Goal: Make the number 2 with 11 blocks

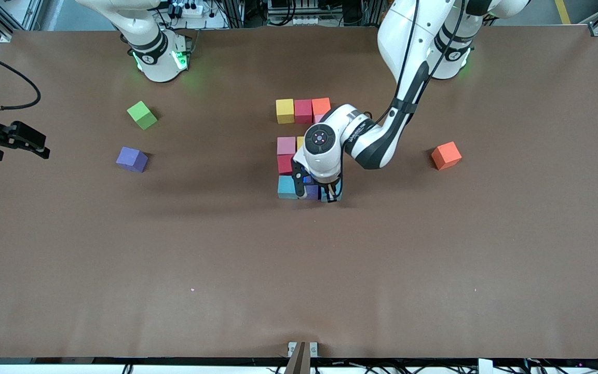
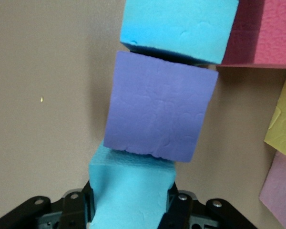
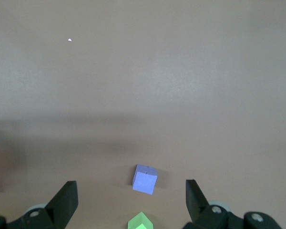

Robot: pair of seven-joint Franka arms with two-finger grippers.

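Digit 2 [image 1: 304, 150] nearly built at table centre. Top row set: yellow [image 1: 285, 110], red [image 1: 303, 110], orange [image 1: 321, 106], touching. Below it a pink cube and a yellow one mostly hidden under the left arm, so middle rows only partly readable; probably complete. Pink [image 1: 286, 145] and red [image 1: 285, 163] stacked down the side toward the right arm's end. Bottom row, nearest the front camera: light blue [image 1: 287, 187], purple [image 1: 311, 192] beside it, then a second light blue [image 2: 133, 191] clamped between the left gripper [image 1: 330, 196] fingers, low at the row's end, tight against the purple, apparently the last piece; release and retreat left to do. Spare cubes well apart from the digit: purple [image 1: 132, 159] and green [image 1: 142, 115] toward the right arm's end, orange [image 1: 446, 155] toward the left arm's end. Right gripper [image 3: 131, 202] waiting, fingers spread wide, empty, over table near spare purple. No containers on the table.
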